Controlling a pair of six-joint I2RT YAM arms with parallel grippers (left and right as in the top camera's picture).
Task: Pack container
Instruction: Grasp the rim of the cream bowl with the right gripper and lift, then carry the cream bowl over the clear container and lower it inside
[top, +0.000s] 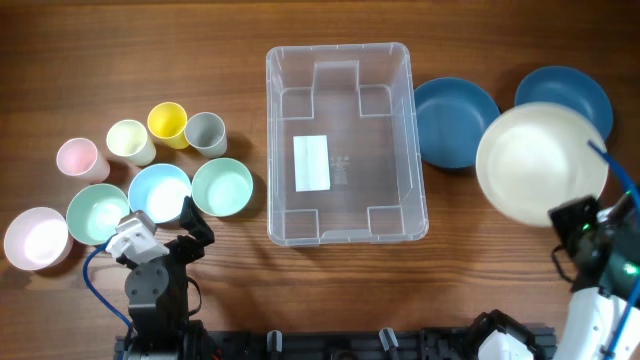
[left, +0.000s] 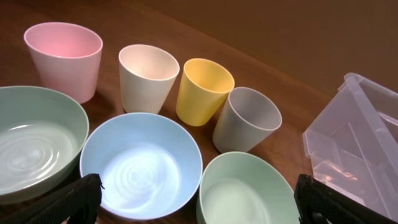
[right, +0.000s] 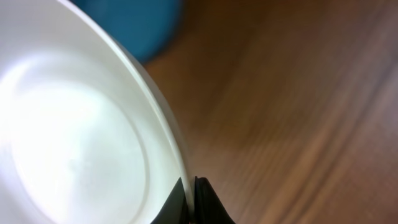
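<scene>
Overhead, the large clear rectangular plastic container (top: 345, 145) sits empty in the middle of the wooden surface (top: 470, 270), white label up, while my right claw (top: 578, 218) pinches the glossy round white plate (top: 540, 160) by its near rim, seemingly raised over two matte blue plates (top: 455, 120); I'd call this the first carry, and next I swing left and lower it flat between the walls. Left wrist: my left claw (left: 196, 193) is spread wide, holding nothing, above the smooth pale-blue bowl (left: 140, 165) beside pastel cups (left: 202, 90), with the container's rounded corner at far right. Right wrist: fingertips (right: 210, 205) pressed thin on that plate's edge, wood grain below.
</scene>
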